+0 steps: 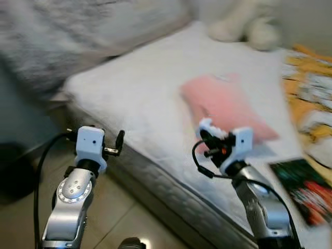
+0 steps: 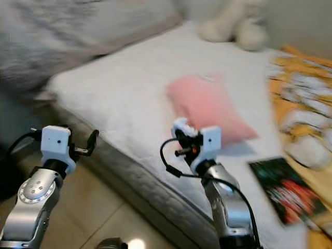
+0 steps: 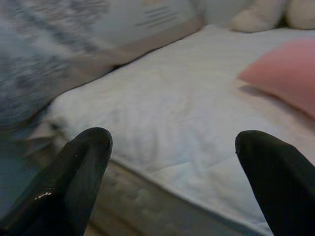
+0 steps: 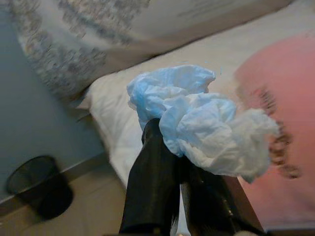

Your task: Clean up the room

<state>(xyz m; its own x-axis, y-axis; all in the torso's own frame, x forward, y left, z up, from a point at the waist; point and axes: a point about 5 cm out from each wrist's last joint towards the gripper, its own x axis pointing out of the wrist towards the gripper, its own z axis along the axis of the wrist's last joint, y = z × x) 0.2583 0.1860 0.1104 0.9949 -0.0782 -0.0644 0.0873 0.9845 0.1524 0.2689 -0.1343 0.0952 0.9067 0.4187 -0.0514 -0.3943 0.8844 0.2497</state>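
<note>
Right pincer is carrying a tissue over the bed edge.
It is clenching only one fold, so the tissue may be slipping out before the bin; left pincer is hanging released.

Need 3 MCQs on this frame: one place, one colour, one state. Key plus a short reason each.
1. Where is the black bin?
A. on the bed
B. on the floor beside the bed
C. on the pillow
2. What colour is the pillow on the bed?
A. pink
B. green
C. black
3. What is the right gripper doing?
A. open
B. shut on nothing
C. shut on a crumpled tissue

B: the right wrist view shows it on the floor.
A: it is plainly pink.
C: the crumpled tissue sits between its fingers.
</note>
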